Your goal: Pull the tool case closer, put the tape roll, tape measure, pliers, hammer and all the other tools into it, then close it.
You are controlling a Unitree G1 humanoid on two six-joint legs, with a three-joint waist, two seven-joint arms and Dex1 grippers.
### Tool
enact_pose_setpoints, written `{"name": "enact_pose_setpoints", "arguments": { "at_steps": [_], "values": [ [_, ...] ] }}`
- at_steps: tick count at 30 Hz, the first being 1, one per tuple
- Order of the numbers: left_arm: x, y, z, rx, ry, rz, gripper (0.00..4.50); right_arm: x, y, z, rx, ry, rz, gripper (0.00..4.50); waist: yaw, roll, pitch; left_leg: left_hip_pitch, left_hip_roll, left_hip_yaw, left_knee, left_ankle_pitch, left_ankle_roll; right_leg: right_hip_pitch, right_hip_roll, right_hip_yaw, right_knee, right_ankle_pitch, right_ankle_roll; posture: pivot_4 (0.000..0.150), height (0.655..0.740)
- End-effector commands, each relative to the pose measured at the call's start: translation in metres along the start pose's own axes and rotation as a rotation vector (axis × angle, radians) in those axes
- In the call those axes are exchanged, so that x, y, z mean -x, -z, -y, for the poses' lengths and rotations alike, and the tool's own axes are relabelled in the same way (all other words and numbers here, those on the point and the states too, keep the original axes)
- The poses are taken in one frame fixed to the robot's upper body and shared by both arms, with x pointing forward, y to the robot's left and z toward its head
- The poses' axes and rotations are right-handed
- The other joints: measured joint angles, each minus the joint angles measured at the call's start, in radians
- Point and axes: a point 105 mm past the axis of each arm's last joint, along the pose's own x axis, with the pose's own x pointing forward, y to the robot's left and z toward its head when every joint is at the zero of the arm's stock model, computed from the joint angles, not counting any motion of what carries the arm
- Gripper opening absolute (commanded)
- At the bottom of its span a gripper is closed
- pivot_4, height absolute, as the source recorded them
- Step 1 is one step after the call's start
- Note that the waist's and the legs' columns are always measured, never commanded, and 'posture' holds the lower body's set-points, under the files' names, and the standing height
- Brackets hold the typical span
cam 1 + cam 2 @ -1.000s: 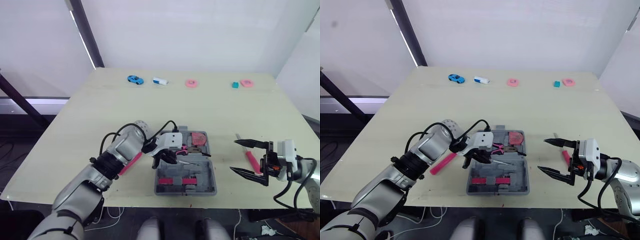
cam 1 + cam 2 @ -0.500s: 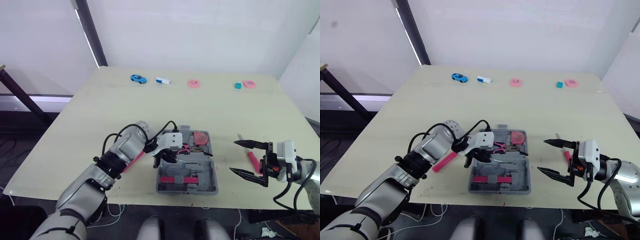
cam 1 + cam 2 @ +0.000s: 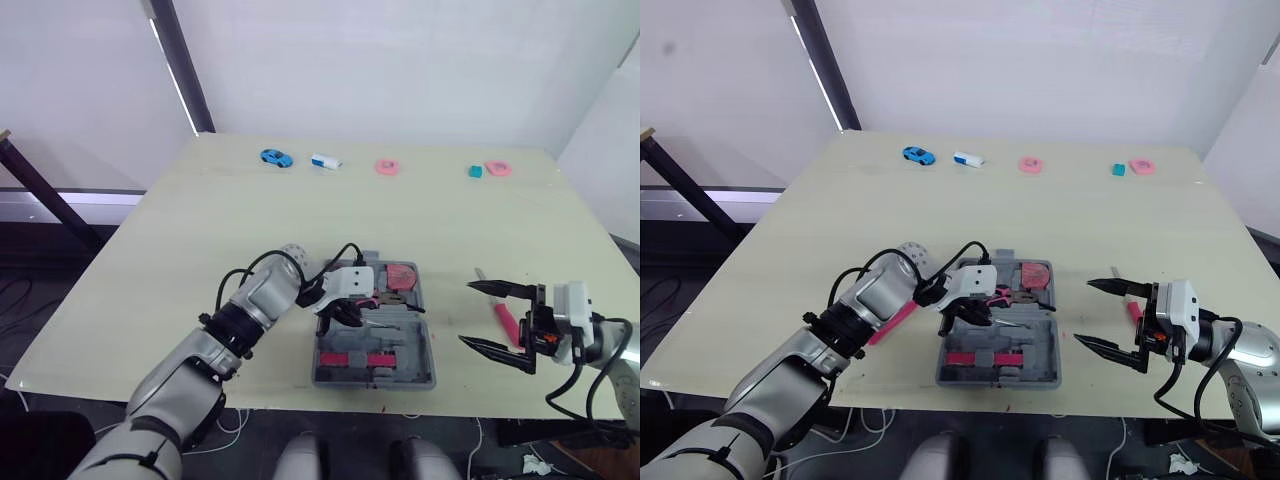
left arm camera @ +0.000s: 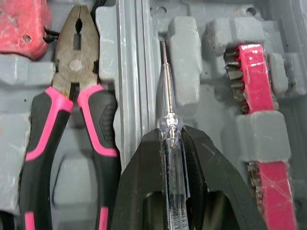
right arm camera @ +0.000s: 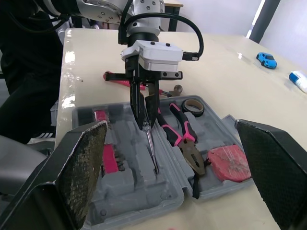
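Left hand (image 4: 171,130) grips screwdriver (image 4: 165,81) along tool case (image 4: 186,64) ridge (pliers (image 4: 73,67) just beside).

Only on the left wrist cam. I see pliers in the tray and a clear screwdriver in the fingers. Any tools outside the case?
Observer: Yes. The hammer lies on the table just left of the tool case.
Operator: Anything on the right side?
Observer: A red-handled tool lies on the table to the right of the tool case.
Operator: Where's the right end effector?
Observer: The right end effector is open with nothing in it. The red-handled tool shows between its fingers, but I can't tell if they touch it.
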Motion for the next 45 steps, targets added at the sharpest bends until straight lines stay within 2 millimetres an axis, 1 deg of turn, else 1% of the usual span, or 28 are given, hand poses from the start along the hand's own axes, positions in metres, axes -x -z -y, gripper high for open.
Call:
{"name": "enact_pose_setpoints", "arguments": {
  "at_steps": [1,3,5,6,9,10,12,13,22,28,30,31,32,33,35,36,37,40,45],
  "values": [
    [0.001,-0.005,-0.002,-0.03,-0.008,0.004,0.07,0.003,-0.006,0.001,0.036,0.019,0.016,4.5,0.0,0.0,0.0,0.0,0.0,0.0,0.0,0.0,0.0,0.0,0.0,0.0,0.0,0.0,0.0,0.15,0.7395],
    [0.001,-0.004,-0.001,-0.028,-0.002,0.005,0.07,0.003,-0.006,0.001,0.037,0.02,0.015,4.5,0.0,0.0,0.0,0.0,0.0,0.0,0.0,0.0,0.0,0.0,0.0,0.0,0.0,0.0,0.0,0.15,0.7395],
    [0.001,-0.003,-0.002,-0.027,-0.013,0.008,1.1,0.003,-0.005,0.001,0.038,0.021,0.015,4.5,0.0,0.0,0.0,0.0,0.0,0.0,0.0,0.0,0.0,0.0,0.0,0.0,0.0,0.0,0.0,0.15,0.7395],
    [0.001,-0.003,-0.002,-0.027,-0.01,0.009,1.3,0.002,-0.005,0.001,0.038,0.021,0.016,4.5,0.0,0.0,0.0,0.0,0.0,0.0,0.0,0.0,0.0,0.0,0.0,0.0,0.0,0.0,0.0,0.15,0.7395],
    [0.001,-0.004,-0.002,-0.029,-0.013,0.018,2.71,0.001,-0.005,0.001,0.039,0.019,0.017,4.5,0.0,0.0,0.0,0.0,0.0,0.0,0.001,0.0,0.0,0.0,0.0,0.0,0.001,0.0,0.0,0.15,0.7395],
    [0.001,-0.004,-0.003,-0.032,-0.016,0.018,3.09,0.001,-0.005,0.001,0.039,0.018,0.017,4.5,0.0,0.0,0.0,0.0,0.0,0.0,0.001,0.0,0.0,0.0,0.0,0.0,0.001,0.0,0.0,0.15,0.7395],
    [0.002,-0.005,-0.004,-0.045,-0.031,0.015,4.12,0.001,-0.004,0.001,0.039,0.016,0.018,4.5,0.0,0.0,0.0,0.0,0.0,-0.001,0.001,0.0,0.0,0.0,0.0,0.0,0.001,0.0,0.0,0.15,0.7395],
    [0.002,-0.005,-0.004,-0.048,-0.033,0.015,4.49,0.001,-0.004,0.001,0.038,0.015,0.017,4.5,0.0,0.0,0.0,0.0,0.0,-0.001,0.001,0.0,0.0,0.0,0.0,0.0,0.001,0.0,0.0,0.15,0.7395],
    [0.012,-0.013,-0.002,-0.079,-0.036,0.037,4.49,0.001,-0.003,0.0,0.036,0.014,0.017,4.5,0.0,0.0,0.0,0.0,0.0,-0.001,0.001,0.0,0.0,0.0,0.0,0.0,0.001,0.0,0.0,0.15,0.7395],
    [0.027,-0.026,-0.004,-0.088,-0.053,0.13,4.49,0.001,-0.003,0.0,0.035,0.021,0.019,4.5,0.0,0.0,0.0,0.0,0.0,-0.001,0.001,0.0,0.0,0.0,0.0,0.0,0.001,0.0,0.0,0.15,0.7395],
    [0.031,-0.029,-0.008,-0.081,-0.082,0.182,4.0,0.001,-0.003,0.0,0.033,0.024,0.02,4.5,0.0,0.0,0.0,0.0,0.0,-0.001,0.001,0.0,0.0,0.0,0.0,0.0,0.001,0.0,0.0,0.15,0.7395],
    [0.034,-0.034,-0.004,-0.131,-0.068,0.269,3.81,0.001,-0.003,0.001,0.031,0.029,0.024,4.5,0.0,0.0,0.0,0.0,0.0,-0.001,0.001,0.0,0.0,0.0,0.0,0.0,0.001,0.0,0.0,0.15,0.7395],
    [0.037,-0.035,-0.001,-0.14,-0.053,0.354,3.24,0.001,-0.003,0.001,0.031,0.032,0.026,4.5,-0.001,0.001,0.0,0.0,0.0,-0.001,0.001,0.0,0.0,0.0,0.0,0.0,0.002,0.0,0.0,0.15,0.7395],
    [0.039,-0.036,0.001,-0.146,-0.043,0.41,3.03,0.001,-0.003,0.001,0.031,0.034,0.027,4.5,-0.002,0.001,0.0,0.0,0.0,-0.001,0.001,0.0,0.0,0.0,0.0,0.0,0.002,0.0,0.0,0.15,0.7395],
    [0.036,-0.022,-0.002,-0.12,-0.075,0.408,2.2,0.0,-0.003,0.002,0.03,0.039,0.032,4.5,-0.001,0.001,0.0,0.0,0.0,-0.001,0.001,0.0,0.0,0.0,0.0,0.0,0.002,0.0,0.0,0.15,0.7395],
    [0.033,-0.017,-0.001,-0.108,-0.078,0.413,1.68,0.0,-0.003,0.002,0.029,0.041,0.034,4.5,-0.001,0.001,-0.001,0.001,0.0,-0.001,0.001,0.0,0.0,0.0,0.0,0.0,0.002,0.0,0.0,0.15,0.7395],
    [0.031,-0.015,0.0,-0.097,-0.073,0.432,1.43,0.0,-0.003,0.002,0.029,0.041,0.034,4.5,-0.001,0.001,-0.001,0.001,0.0,-0.001,0.002,0.0,0.0,0.0,0.0,0.0,0.003,0.0,0.0,0.15,0.7395],
    [0.023,-0.009,0.003,-0.055,-0.054,0.464,0.02,0.0,-0.001,0.002,0.026,0.044,0.034,4.5,0.0,0.001,0.0,0.0,0.0,-0.001,0.003,0.0,0.0,0.0,0.0,0.0,0.005,0.0,0.0,0.15,0.7395],
    [0.009,0.005,0.003,-0.059,-0.054,0.437,0.02,0.001,0.0,0.003,0.025,0.047,0.031,4.5,0.0,0.001,0.0,0.0,0.0,-0.001,0.008,0.0,0.0,0.0,0.0,0.0,0.008,0.0,0.0,0.15,0.7395]
  ]
}}
